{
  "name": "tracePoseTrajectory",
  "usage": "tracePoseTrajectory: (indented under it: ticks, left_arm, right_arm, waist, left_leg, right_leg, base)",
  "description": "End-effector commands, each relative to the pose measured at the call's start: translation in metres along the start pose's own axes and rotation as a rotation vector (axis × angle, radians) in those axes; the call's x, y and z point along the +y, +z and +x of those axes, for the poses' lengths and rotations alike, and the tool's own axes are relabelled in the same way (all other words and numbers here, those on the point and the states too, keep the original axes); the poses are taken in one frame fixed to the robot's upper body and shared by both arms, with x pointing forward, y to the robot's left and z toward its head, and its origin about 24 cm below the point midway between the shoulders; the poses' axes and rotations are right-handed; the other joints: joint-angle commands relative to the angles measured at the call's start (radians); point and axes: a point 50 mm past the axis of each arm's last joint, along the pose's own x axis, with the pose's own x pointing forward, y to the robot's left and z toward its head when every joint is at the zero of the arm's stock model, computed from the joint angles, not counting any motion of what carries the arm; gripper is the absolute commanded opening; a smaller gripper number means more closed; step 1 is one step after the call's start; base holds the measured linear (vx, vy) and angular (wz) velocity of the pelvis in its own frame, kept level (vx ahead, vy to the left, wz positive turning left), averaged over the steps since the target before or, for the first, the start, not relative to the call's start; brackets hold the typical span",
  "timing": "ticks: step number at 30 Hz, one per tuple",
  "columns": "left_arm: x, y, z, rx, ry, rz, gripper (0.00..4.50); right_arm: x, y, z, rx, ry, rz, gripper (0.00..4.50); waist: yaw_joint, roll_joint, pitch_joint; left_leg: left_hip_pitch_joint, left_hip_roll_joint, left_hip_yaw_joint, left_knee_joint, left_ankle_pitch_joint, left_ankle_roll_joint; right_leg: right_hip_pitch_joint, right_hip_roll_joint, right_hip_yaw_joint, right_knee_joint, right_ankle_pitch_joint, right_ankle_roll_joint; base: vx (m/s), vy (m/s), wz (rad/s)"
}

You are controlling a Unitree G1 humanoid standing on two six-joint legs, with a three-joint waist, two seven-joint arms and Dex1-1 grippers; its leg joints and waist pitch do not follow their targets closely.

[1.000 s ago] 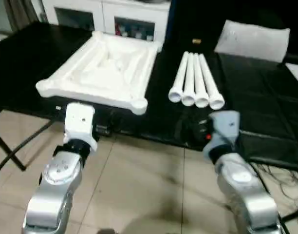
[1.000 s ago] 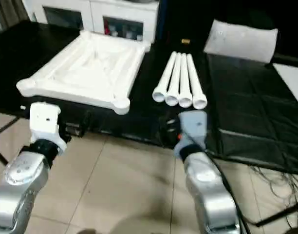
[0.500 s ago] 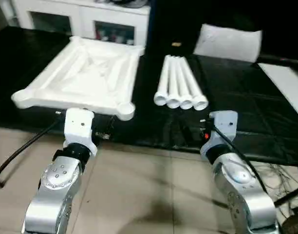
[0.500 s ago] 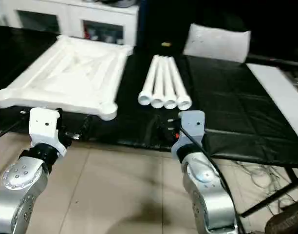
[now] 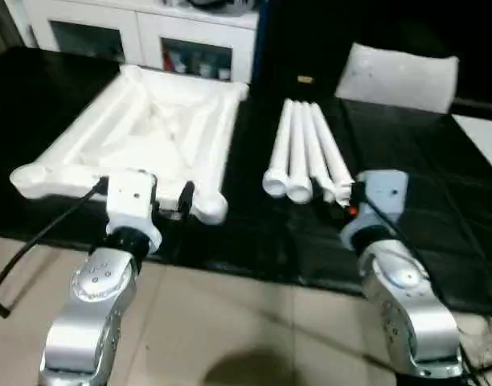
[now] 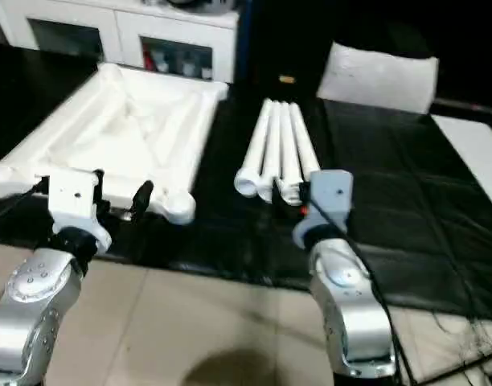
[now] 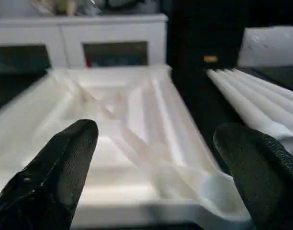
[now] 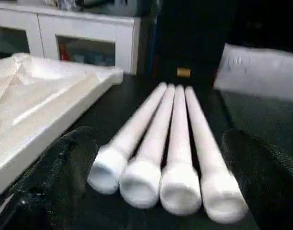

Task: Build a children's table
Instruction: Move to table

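Left eye view: a black padded work surface (image 5: 439, 201) carries all the parts.
Tabletop: the white plastic square tabletop (image 5: 145, 137) lies upside down, ribbed underside up, on the left part of the black surface, its near rim along the front edge.
Legs: four long white tapered tubular legs (image 5: 304, 153) lie side by side, touching, just right of the tabletop, near ends toward the front edge.
Left claw: the left gripper (image 7: 158, 158) hangs just before the tabletop's near rim, its black fingers (image 7: 65, 163) spread wide, holding nothing.
Right claw: the right gripper (image 8: 156, 182) faces the legs' near ends, spread wide and empty.
Behind: a white cabinet (image 5: 149, 32) and a flat white bag (image 5: 399, 72) at the far right.
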Motion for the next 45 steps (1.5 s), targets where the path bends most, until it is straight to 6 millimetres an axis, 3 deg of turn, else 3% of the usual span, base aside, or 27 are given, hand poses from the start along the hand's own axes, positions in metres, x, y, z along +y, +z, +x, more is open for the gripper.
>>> tracePoseTrajectory:
  ticks: [1, 2, 7, 8, 9, 10, 12, 14, 16, 18, 22, 23, 24, 26, 28, 29, 31, 32, 34, 35, 36, 38, 39, 40, 41, 43, 45]
  left_arm:
    - [0.001, -0.003, 0.000, 0.017, -0.007, 0.008, 4.46]
    - [0.001, -0.004, 0.000, 0.018, -0.011, 0.006, 4.46]
    - [-0.001, -0.004, 0.003, 0.016, -0.043, 0.001, 4.46]
    - [-0.001, -0.005, 0.004, 0.018, -0.046, 0.001, 4.46]
    - [-0.002, -0.006, 0.005, 0.020, -0.046, 0.001, 4.46]
    - [-0.002, -0.006, 0.005, 0.020, -0.047, 0.000, 4.46]
    - [-0.003, -0.007, 0.006, 0.023, -0.050, -0.001, 4.46]
    - [-0.005, -0.006, 0.007, 0.023, -0.058, -0.006, 4.46]
    - [-0.007, -0.006, 0.006, 0.022, -0.068, -0.007, 4.46]
    - [-0.008, -0.006, 0.006, 0.023, -0.072, -0.008, 4.46]
    - [-0.009, -0.007, 0.006, 0.022, -0.074, -0.012, 4.46]
    - [-0.009, -0.007, 0.007, 0.022, -0.074, -0.013, 4.46]
    - [-0.009, -0.007, 0.007, 0.021, -0.073, -0.014, 4.46]
    - [-0.008, -0.007, 0.008, 0.016, -0.050, -0.016, 4.46]
    - [-0.010, -0.006, 0.009, 0.014, -0.062, -0.017, 4.46]
    - [-0.011, -0.007, 0.009, 0.028, -0.074, -0.007, 4.46]
    - [-0.013, -0.007, 0.009, 0.026, -0.095, -0.015, 4.46]
    - [-0.013, -0.007, 0.009, 0.025, -0.095, -0.023, 4.46]
    - [-0.011, -0.007, 0.009, 0.025, -0.089, -0.024, 4.46]
    - [-0.011, -0.007, 0.010, 0.025, -0.087, -0.022, 4.46]
    - [-0.010, -0.007, 0.011, 0.028, -0.085, -0.017, 4.46]
    - [-0.009, -0.007, 0.011, 0.029, -0.084, -0.016, 4.46]
    - [-0.009, -0.007, 0.012, 0.029, -0.082, -0.014, 4.46]
    - [-0.008, -0.006, 0.012, 0.028, -0.080, -0.010, 4.46]
    - [-0.007, -0.005, 0.013, 0.020, -0.074, -0.001, 4.46]
    - [-0.003, -0.005, 0.013, 0.034, -0.034, 0.042, 4.46]
    - [-0.002, -0.006, 0.013, 0.042, -0.029, 0.074, 4.46]
  right_arm:
    - [-0.007, 0.000, 0.003, -0.002, -0.030, -0.030, 4.50]
    - [-0.011, -0.001, 0.003, 0.009, -0.037, -0.035, 4.50]
    - [-0.014, -0.005, -0.005, 0.060, -0.004, 0.019, 4.50]
    - [-0.012, -0.006, -0.006, 0.068, 0.000, 0.030, 4.50]
    - [-0.012, -0.007, -0.008, 0.070, -0.011, 0.019, 4.50]
    - [-0.011, -0.007, -0.008, 0.069, -0.012, 0.014, 4.50]
    - [-0.006, -0.010, -0.010, 0.072, -0.005, -0.011, 4.50]
    - [-0.002, -0.011, -0.012, 0.081, -0.002, -0.002, 4.50]
    - [0.001, -0.013, -0.014, 0.095, -0.004, 0.016, 4.50]
    - [0.002, -0.014, -0.014, 0.105, -0.002, 0.031, 4.50]
    - [0.004, -0.015, -0.016, 0.113, -0.002, 0.038, 4.50]
    - [0.004, -0.015, -0.016, 0.114, -0.002, 0.039, 4.50]
    - [0.004, -0.015, -0.016, 0.114, -0.002, 0.040, 4.50]
    - [0.004, -0.015, -0.015, 0.115, -0.001, 0.044, 4.50]
    - [0.003, -0.014, -0.015, 0.112, -0.001, 0.018, 4.50]
    - [0.003, -0.015, -0.014, 0.116, 0.011, 0.014, 4.50]
    - [0.005, -0.016, -0.015, 0.122, 0.025, 0.026, 4.50]
    - [0.006, -0.017, -0.015, 0.130, 0.031, 0.042, 4.50]
    - [0.006, -0.018, -0.015, 0.137, 0.030, 0.046, 4.50]
    - [0.006, -0.018, -0.015, 0.139, 0.029, 0.045, 4.50]
    - [0.006, -0.018, -0.015, 0.141, 0.023, 0.045, 4.50]
    - [0.007, -0.019, -0.015, 0.142, 0.018, 0.050, 4.50]
    - [0.007, -0.019, -0.015, 0.143, 0.017, 0.054, 4.50]
    - [0.007, -0.019, -0.015, 0.143, 0.017, 0.058, 4.50]
    - [0.008, -0.019, -0.015, 0.142, 0.018, 0.061, 4.50]
    - [0.010, -0.019, -0.014, 0.136, 0.031, 0.066, 4.50]
    - [0.010, -0.019, -0.014, 0.134, 0.032, 0.063, 4.50]
  waist:
    - [-0.033, 0.036, -0.021]
    - [-0.050, 0.050, -0.052]
    - [-0.069, 0.004, -0.044]
    - [-0.062, -0.040, -0.036]
    - [-0.018, -0.049, -0.030]
    - [-0.012, -0.074, -0.044]
    - [-0.004, -0.055, -0.044]
    - [-0.003, -0.027, -0.032]
    - [-0.030, 0.027, -0.014]
    - [-0.081, 0.053, -0.059]
    - [-0.096, 0.005, -0.048]
    - [-0.082, -0.043, -0.052]
    - [-0.037, -0.066, -0.065]
    - [-0.017, -0.054, -0.063]
    - [-0.012, -0.025, -0.049]
    - [-0.017, 0.011, -0.049]
    - [-0.054, 0.026, -0.067]
    - [-0.045, 0.043, -0.080]
    - [-0.001, -0.009, -0.086]
    - [0.034, -0.034, -0.094]
    - [0.065, -0.040, -0.083]
    - [0.053, -0.037, -0.070]
    - [0.046, -0.025, -0.068]
    - [0.030, 0.026, -0.058]
    - [-0.009, 0.026, -0.052]
    - [-0.038, 0.032, -0.036]
    - [-0.026, 0.035, -0.027]
  left_leg:
    - [0.050, 0.066, -0.046, -0.139, -0.178, 0.025]
    - [0.152, 0.125, -0.124, -0.155, -0.346, 0.075]
    - [0.134, 0.100, -0.059, -0.155, -0.206, 0.325]
    - [0.084, 0.034, -0.002, -0.133, -0.295, 0.267]
    - [0.048, -0.046, 0.040, -0.016, -0.292, 0.184]
    - [0.019, -0.044, 0.023, 0.042, -0.209, 0.157]
    - [-0.051, -0.023, -0.014, 0.076, -0.046, 0.065]
    - [-0.031, -0.006, -0.005, 0.003, 0.018, 0.059]
    - [0.022, 0.044, -0.012, -0.116, -0.140, 0.032]
    - [0.174, 0.134, -0.141, -0.155, -0.284, 0.162]
    - [0.151, 0.096, -0.084, -0.141, -0.073, 0.401]
    - [0.076, 0.012, -0.004, -0.107, -0.180, 0.308]
    - [-0.012, -0.058, 0.019, 0.028, -0.170, 0.220]
    - [-0.067, -0.024, -0.011, 0.076, -0.028, 0.097]
    - [-0.055, 0.004, -0.012, 0.008, 0.069, 0.059]
    - [-0.024, 0.029, -0.007, -0.079, 0.166, 0.066]
    - [0.068, 0.101, -0.060, -0.090, 0.191, 0.139]
    - [0.107, 0.105, -0.008, -0.050, 0.341, 0.132]
    - [0.037, 0.039, 0.064, -0.034, 0.400, 0.047]
    - [-0.036, 0.007, 0.059, 0.025, 0.142, 0.037]
    - [-0.067, 0.021, -0.005, 0.116, -0.135, 0.013]
    - [-0.080, -0.004, -0.046, 0.092, -0.175, -0.054]
    - [-0.032, -0.028, -0.029, 0.021, -0.158, -0.042]
    - [0.047, -0.005, -0.020, -0.090, -0.160, 0.029]
    - [0.108, 0.023, -0.018, -0.119, -0.231, 0.080]
    - [0.057, 0.122, 0.041, -0.206, -0.575, 0.037]
    - [0.034, 0.132, 0.037, -0.233, -0.643, -0.092]
  right_leg:
    - [-0.021, -0.019, -0.013, -0.033, -0.247, -0.185]
    - [-0.092, -0.014, -0.006, 0.087, -0.173, -0.080]
    - [-0.158, -0.062, 0.017, 0.083, 0.076, 0.020]
    - [-0.102, -0.101, 0.063, -0.026, 0.061, -0.027]
    - [-0.027, -0.196, 0.172, -0.130, -0.338, -0.063]
    - [0.013, -0.221, 0.198, -0.149, -0.502, -0.084]
    - [0.051, -0.211, 0.174, -0.125, -0.521, -0.185]
    - [0.022, -0.154, 0.108, -0.132, -0.464, -0.252]
    - [-0.009, -0.071, 0.020, -0.099, -0.431, -0.200]
    - [-0.117, -0.032, 0.004, 0.076, -0.098, -0.086]
    - [-0.157, -0.074, 0.027, 0.062, 0.043, 0.010]
    - [-0.075, -0.110, 0.080, -0.041, 0.052, -0.025]
    - [0.044, -0.202, 0.192, -0.113, -0.135, -0.104]
    - [0.074, -0.221, 0.180, -0.104, -0.203, -0.211]
    - [0.040, -0.175, 0.124, -0.100, -0.105, -0.292]
    - [0.020, -0.117, 0.054, -0.080, -0.048, -0.264]
    - [-0.066, -0.063, 0.036, 0.005, 0.127, -0.158]
    - [-0.110, -0.097, 0.079, 0.000, 0.239, -0.128]
    - [-0.064, -0.098, 0.153, 0.011, 0.498, -0.077]
    - [-0.009, -0.155, 0.266, -0.011, 0.708, -0.052]
    - [-0.017, -0.262, 0.367, -0.062, 0.748, -0.053]
    - [-0.016, -0.167, 0.343, -0.062, 0.521, -0.100]
    - [-0.030, -0.068, 0.334, -0.072, 0.320, -0.078]
    - [-0.092, 0.003, 0.273, -0.052, 0.082, -0.022]
    - [-0.166, 0.046, 0.189, 0.001, -0.063, -0.009]
    - [-0.141, -0.032, 0.009, 0.132, -0.146, -0.057]
    - [-0.084, -0.069, -0.021, 0.087, 0.007, -0.045]
  base:
    - [0.138, 0.100, 0.02]
    - [0.150, 0.072, -0.03]
    - [0.133, 0.026, 0.03]
    - [0.098, -0.086, 0.02]
    - [0.098, -0.086, 0.02]
    - [0.110, -0.085, -0.08]
    - [0.134, -0.034, -0.15]
    - [0.118, -0.003, 0.01]
    - [0.126, 0.044, 0.02]
    - [0.175, 0.076, 0.03]
    - [0.143, 0.012, 0.02]
    - [0.092, -0.075, 0.06]
    - [0.092, -0.075, 0.06]
    - [0.111, -0.059, -0.06]
    - [0.113, -0.027, -0.07]
    - [0.114, 0.041, -0.02]
    - [0.139, 0.054, -0.02]
    - [0.135, 0.062, -0.22]
    - [0.104, 0.084, -0.38]
    - [0.014, 0.132, -0.53]
    - [0.014, 0.132, -0.53]
    - [-0.053, 0.192, -0.69]
    - [-0.062, 0.212, -0.74]
    - [-0.084, 0.268, -0.62]
    - [-0.102, 0.310, -0.62]
    - [-0.108, 0.290, -0.58]
    - [-0.147, 0.214, -0.56]
